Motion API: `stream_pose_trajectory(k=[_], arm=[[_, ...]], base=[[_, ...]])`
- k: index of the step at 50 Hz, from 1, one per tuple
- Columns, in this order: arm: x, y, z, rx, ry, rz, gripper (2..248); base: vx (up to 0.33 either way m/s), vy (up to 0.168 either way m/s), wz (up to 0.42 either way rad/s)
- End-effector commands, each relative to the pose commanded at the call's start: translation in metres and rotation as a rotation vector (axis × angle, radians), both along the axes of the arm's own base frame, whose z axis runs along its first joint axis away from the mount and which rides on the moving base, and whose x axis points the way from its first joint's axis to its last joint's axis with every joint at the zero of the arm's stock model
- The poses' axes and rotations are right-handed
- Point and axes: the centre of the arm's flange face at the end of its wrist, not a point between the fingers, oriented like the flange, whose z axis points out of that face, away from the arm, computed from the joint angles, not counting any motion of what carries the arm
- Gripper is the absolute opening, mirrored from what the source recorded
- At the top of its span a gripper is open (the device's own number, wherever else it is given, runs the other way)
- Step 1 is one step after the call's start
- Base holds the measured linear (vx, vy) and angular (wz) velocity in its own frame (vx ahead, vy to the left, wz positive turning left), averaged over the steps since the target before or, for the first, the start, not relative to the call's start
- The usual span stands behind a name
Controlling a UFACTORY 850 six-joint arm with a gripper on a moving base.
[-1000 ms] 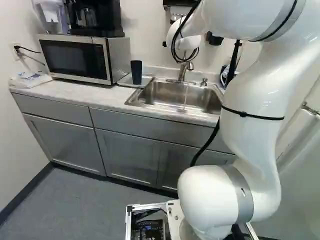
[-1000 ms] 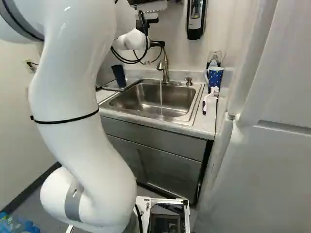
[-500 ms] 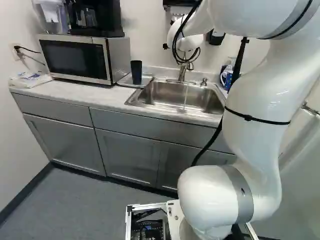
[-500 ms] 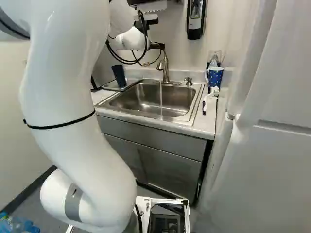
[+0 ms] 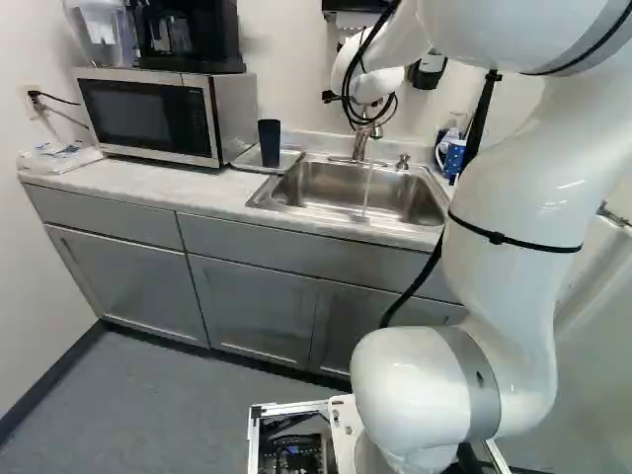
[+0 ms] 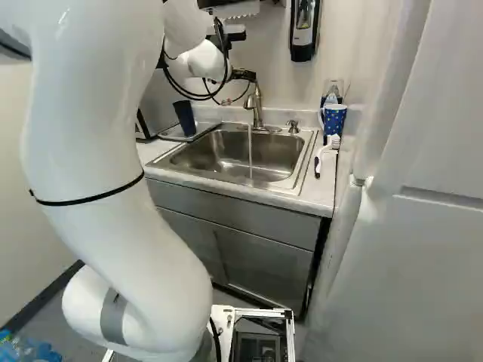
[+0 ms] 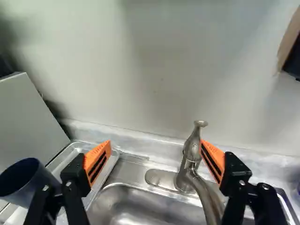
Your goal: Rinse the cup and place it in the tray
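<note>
Wall (image 5: 286, 59), pale, backs a kitchen corner over a dull blue-grey floor (image 5: 148, 395); a tall white door (image 6: 430, 173) fills the right of the right base view. Grey cabinets (image 5: 118, 286) carry a light, faintly mottled countertop (image 5: 148, 186). My white arm (image 5: 509, 257) reaches across the front of it toward the sink (image 6: 298, 177), a steel basin let into the counter.

Left of the sink is a microwave (image 5: 143, 114) with a dark window, and on top of it a black appliance (image 5: 193, 39) beside a clear vessel (image 5: 114, 35). On the wall hangs a black dispenser (image 6: 303, 34) whose label is too small to read; near the microwave lies a pale packet (image 5: 59, 158) with blurred print.

Beside the basin, the tray (image 5: 289, 158) has the dark blue cup (image 5: 270, 143) standing upright on it, the cup's inside in shadow, so its contents can't be told. The faucet (image 7: 189, 166) is running, a thin stream of water (image 6: 250, 151) dropping into the basin. My gripper (image 6: 243, 74) is spread wide with nothing held, one finger close by the faucet, the other near the cup; whether either touches is unclear. Right of the sink sit a spotted blue mug (image 6: 334, 119) and, in front of it, a white-and-black brush (image 6: 324, 157).
</note>
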Motion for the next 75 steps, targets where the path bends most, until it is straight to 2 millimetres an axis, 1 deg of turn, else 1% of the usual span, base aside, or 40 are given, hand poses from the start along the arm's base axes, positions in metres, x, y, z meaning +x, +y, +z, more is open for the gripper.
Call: stream_pose_trajectory(k=[22, 48, 59, 75], arm=[[0.000, 0.000, 0.001, 0.000, 0.000, 0.000, 247], [-0.002, 0.000, 0.028, -0.003, -0.048, 0.000, 247], [0.010, -0.001, 0.040, -0.004, -0.073, 0.000, 247], [0.039, -0.004, 0.054, -0.007, -0.111, -0.002, 247]], base=[[0.000, 0.000, 0.000], [0.000, 0.000, 0.000], [0.000, 0.000, 0.000], [0.000, 0.000, 0.000]])
